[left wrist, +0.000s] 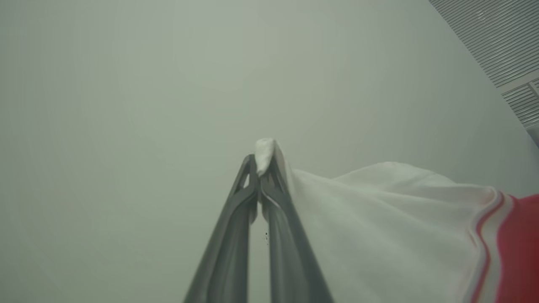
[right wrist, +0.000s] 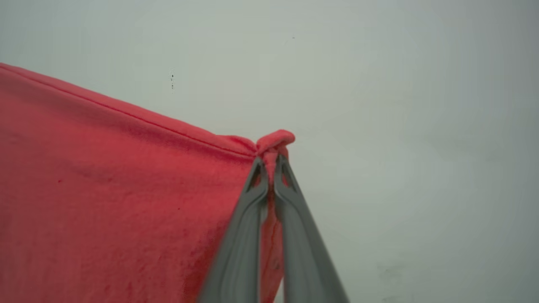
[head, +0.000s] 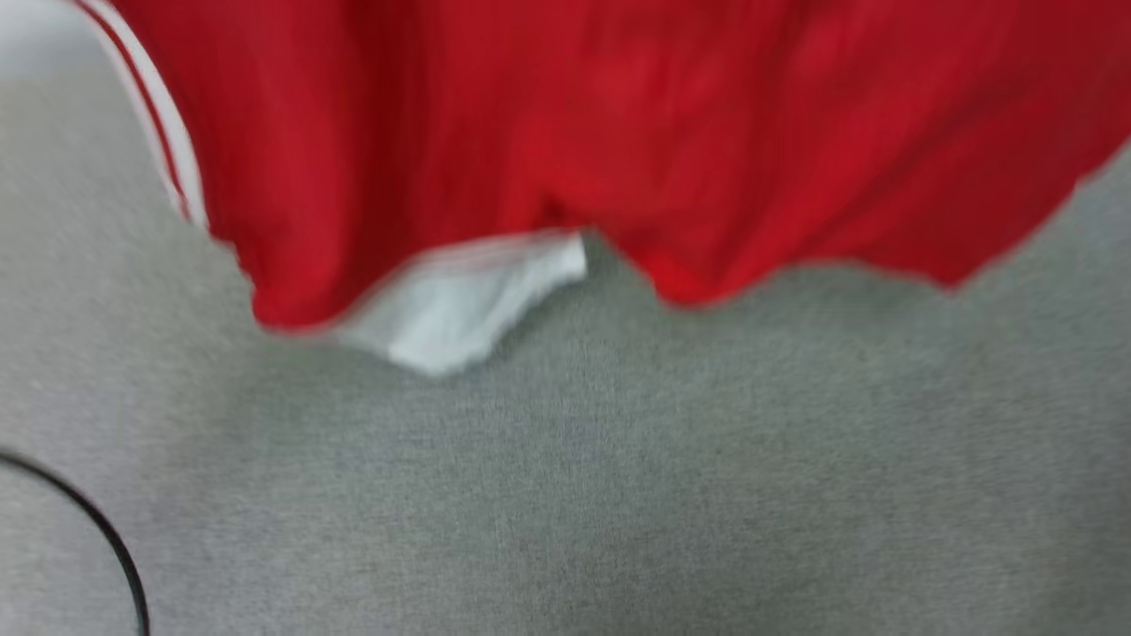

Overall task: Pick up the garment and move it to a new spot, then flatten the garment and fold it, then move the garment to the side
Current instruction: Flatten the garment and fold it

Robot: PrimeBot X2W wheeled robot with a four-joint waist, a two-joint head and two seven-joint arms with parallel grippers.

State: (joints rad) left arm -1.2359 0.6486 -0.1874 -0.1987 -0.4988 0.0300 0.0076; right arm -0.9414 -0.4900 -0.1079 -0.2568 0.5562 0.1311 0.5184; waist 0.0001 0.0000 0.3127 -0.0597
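Observation:
The garment (head: 618, 132) hangs in the air across the top of the head view, red with a white sleeve dangling at its lower edge and striped trim at the left. In the left wrist view my left gripper (left wrist: 261, 162) is shut on a pinch of the white sleeve, and the garment (left wrist: 379, 231) drapes off to the right toward the red body. In the right wrist view my right gripper (right wrist: 271, 162) is shut on a corner of the garment (right wrist: 118, 189) along its red hemmed edge. The lettering is hidden.
A grey cloth-covered surface (head: 618, 495) lies below the hanging garment. A thin black cable (head: 106, 539) curves at its lower left. Both wrist views look at a pale wall, with a slatted vent (left wrist: 497, 38) at the upper right of the left wrist view.

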